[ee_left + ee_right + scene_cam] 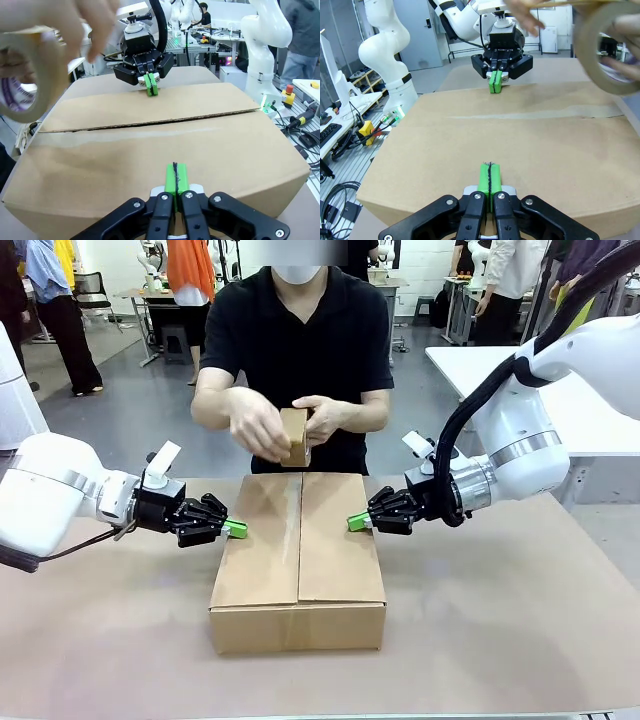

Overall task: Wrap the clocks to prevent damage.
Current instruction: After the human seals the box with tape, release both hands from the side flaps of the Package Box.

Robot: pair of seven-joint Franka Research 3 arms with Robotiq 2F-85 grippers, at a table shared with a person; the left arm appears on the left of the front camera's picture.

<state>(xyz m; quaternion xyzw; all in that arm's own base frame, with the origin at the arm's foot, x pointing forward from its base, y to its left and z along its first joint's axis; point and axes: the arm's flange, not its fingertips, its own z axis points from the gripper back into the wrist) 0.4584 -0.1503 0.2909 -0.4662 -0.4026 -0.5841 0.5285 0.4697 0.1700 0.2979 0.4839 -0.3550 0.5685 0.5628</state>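
Both at once, hold the left gripper (236,529) and right gripper (357,523), each pinched shut and empty, steadily on the flaps of the box (298,550) at mid-table, clear of the seam for the person's tape roll (294,438).

Probably a robotics lab: loose cables (337,202), an emergency-stop button (366,129), a keyboard (329,134) and a white table (470,365).

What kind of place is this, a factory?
Likely a robot lab or workshop. White robot arms flank a cardboard box, a red stop button and loose cables lie nearby, and other work tables stand farther back.
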